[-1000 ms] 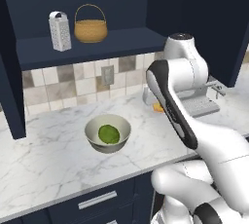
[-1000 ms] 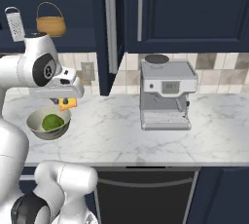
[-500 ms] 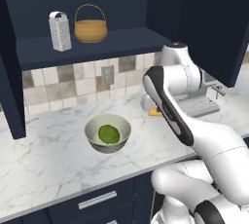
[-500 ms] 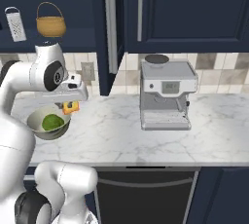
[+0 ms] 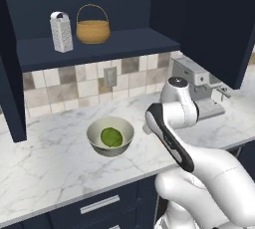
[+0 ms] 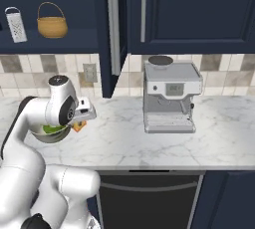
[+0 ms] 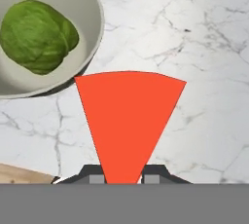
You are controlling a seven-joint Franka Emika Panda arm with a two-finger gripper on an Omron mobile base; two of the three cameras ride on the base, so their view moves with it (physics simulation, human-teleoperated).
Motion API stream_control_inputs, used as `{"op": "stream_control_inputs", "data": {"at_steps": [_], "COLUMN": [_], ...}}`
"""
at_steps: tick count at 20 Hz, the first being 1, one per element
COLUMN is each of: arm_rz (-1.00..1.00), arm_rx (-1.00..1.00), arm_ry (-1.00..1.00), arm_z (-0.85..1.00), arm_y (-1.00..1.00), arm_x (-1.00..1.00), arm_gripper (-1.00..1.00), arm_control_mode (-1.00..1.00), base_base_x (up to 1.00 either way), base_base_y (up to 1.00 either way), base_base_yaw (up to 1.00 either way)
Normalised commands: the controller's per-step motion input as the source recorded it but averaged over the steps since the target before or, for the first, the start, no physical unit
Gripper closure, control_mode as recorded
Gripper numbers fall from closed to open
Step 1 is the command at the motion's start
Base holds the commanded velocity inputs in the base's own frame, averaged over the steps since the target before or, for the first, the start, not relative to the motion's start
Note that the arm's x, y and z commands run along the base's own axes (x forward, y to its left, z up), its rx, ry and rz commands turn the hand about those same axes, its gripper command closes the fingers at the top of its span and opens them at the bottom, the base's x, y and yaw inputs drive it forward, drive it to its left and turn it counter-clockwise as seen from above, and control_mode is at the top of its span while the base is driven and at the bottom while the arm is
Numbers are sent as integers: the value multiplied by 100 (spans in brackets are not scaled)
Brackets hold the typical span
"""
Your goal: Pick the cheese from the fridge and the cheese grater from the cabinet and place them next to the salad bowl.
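My gripper (image 7: pixel 124 175) is shut on the cheese (image 7: pixel 127 121), a red-faced wedge that rises from between the fingertips, just above the marble counter. The salad bowl (image 7: pixel 95 28) with its green leafy ball lies close at the upper left of the hand view. From the right base view, an orange bit of the cheese (image 6: pixel 77 126) shows under the hand, right beside the bowl (image 6: pixel 50 135). The cheese grater (image 5: pixel 61 32) stands upright on the open cabinet's shelf (image 5: pixel 114 44), left of a woven basket. The fridge is out of view.
A silver coffee machine (image 6: pixel 169 96) stands on the counter to the right of the arm. The woven basket (image 5: pixel 92 26) shares the shelf with the grater. An open navy cabinet door (image 6: pixel 113 34) hangs between shelf and machine. Bare marble (image 5: pixel 45 163) lies in front of the bowl.
The arm has come down and the hand has carried the cheese lower, closer to the counter beside the bowl. The bowl and the grater have stayed put.
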Motion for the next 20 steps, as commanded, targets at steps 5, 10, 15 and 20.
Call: {"op": "stream_control_inputs", "data": {"at_steps": [5,10,15,20], "arm_rz": [28,22,5,0], "arm_rx": [0,0,0,0], "arm_ry": [6,5,1,0], "arm_z": [-33,-2,-10,-14], "arm_y": [-1,-12,-17,-4], "arm_x": [51,43,48,43], "arm_gripper": [100,100,100,100], "arm_control_mode": [-100,-100,-100,-100], "base_base_x": [0,0,0,0], "base_base_y": [0,0,0,0], "base_base_yaw": [0,0,0,0]}}
